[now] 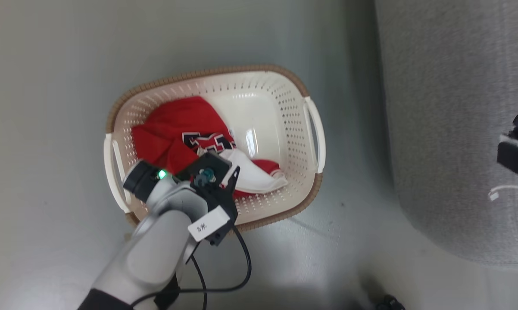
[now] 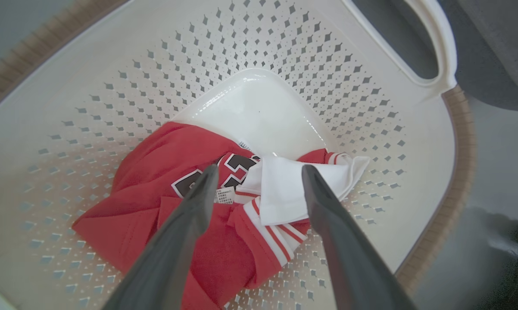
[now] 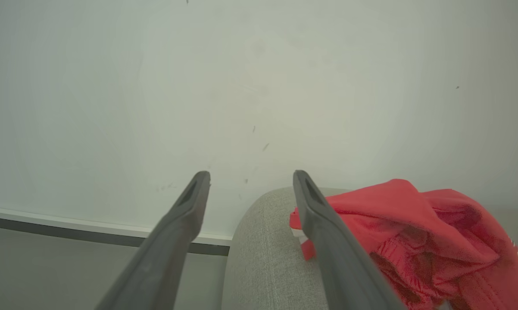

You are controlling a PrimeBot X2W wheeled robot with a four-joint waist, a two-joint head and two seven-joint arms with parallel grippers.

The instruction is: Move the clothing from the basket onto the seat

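- Left end effector [image 2: 260, 170]: two long dark fingers spread wide, nothing pinched btwn them. It hangs inside the small cream-white perforated plastic laundry basket [image 1: 285, 112] w/ brown woven-look rim, pointing down at the cloth.
- Soft red sports clothing [image 2: 155, 185] w/ white stripe trim & dark white-outlined lettering lies crumpled in the basket, toward the head view's left & near side. The rest of the glossy bottom is bare.
- Folded white fabric piece [image 2: 285, 189] sits on the red cloth. In the left wrist view one fingertip is over the lettering, the other at the white fold's edge. Can't tell if the tips touch cloth.
- Basket stands on the pale grey-green floor [image 1: 48, 86], near the large grey fabric-upholstered sofa [image 1: 448, 129] but apart from it.
- Pale grey left forearm [image 1: 155, 249] comes in over the near rim. A green light [image 1: 161, 174] is lit by the wrist; a white handwritten tag [image 1: 208, 224] & black cable [image 1: 250, 265] are on it.
- Right end effector [image 3: 251, 174]: fingers spread, gripping nothing, aimed at a plain pale wall [image 3: 241, 64] w/ dark skirting strip [image 3: 91, 236].
- Another red garment [image 3: 392, 215] lies bunched on the sofa's rounded edge, just beside one right finger & partly behind it; contact unclear.
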